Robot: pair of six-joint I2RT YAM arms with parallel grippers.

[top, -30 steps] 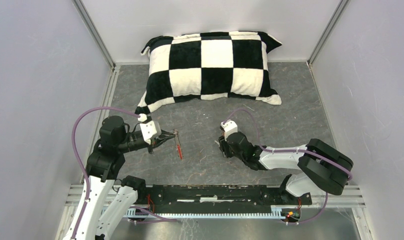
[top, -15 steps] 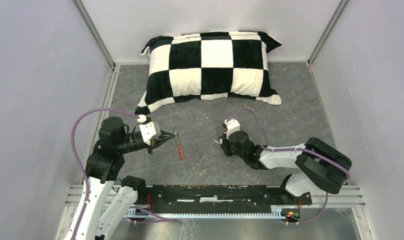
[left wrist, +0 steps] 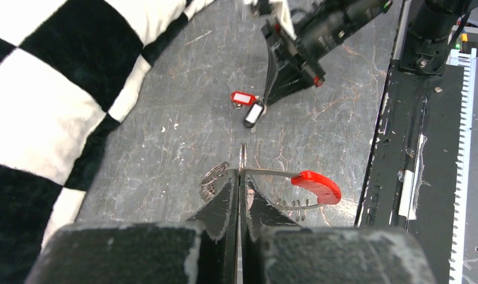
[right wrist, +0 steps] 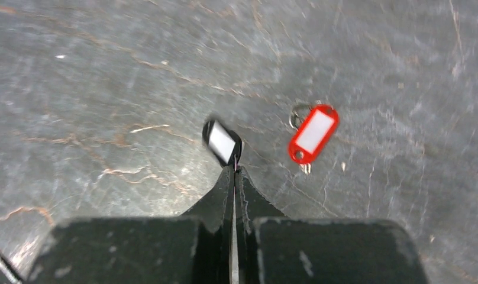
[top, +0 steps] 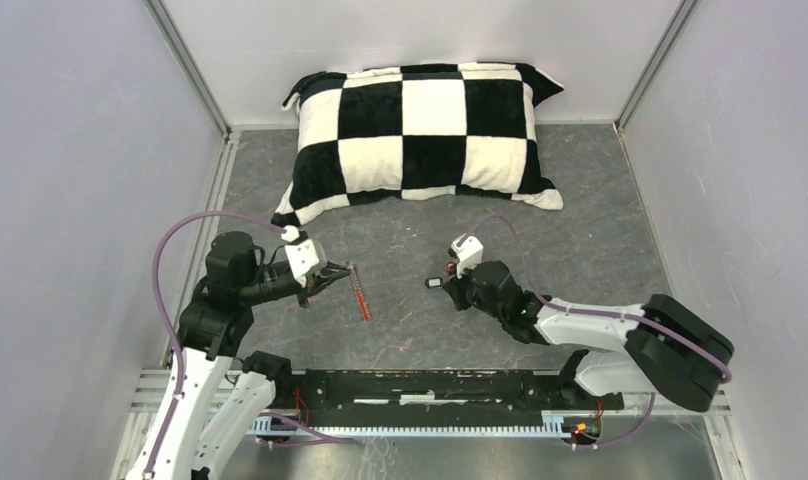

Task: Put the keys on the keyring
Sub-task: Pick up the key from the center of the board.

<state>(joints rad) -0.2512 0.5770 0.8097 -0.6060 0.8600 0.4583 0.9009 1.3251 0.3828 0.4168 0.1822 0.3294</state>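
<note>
Keyring (top: 358,290): thin silver wire loop with one red section, nipped in my closed left pincer (left wrist: 241,177).
Black-and-white key (right wrist: 222,142): tilted, one end nipped in my closed right pincer (right wrist: 234,171).
Red key (right wrist: 313,134): lying flat at its 2 o'clock, apart.

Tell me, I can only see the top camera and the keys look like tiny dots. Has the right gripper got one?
Observer: Yes. In its wrist camera the right gripper is shut on the end of the black-and-white key.
Operator: Where's the red one? I can't find it.
Observer: The red key lies flat on the grey table, beside the held key and not touching it.
</note>
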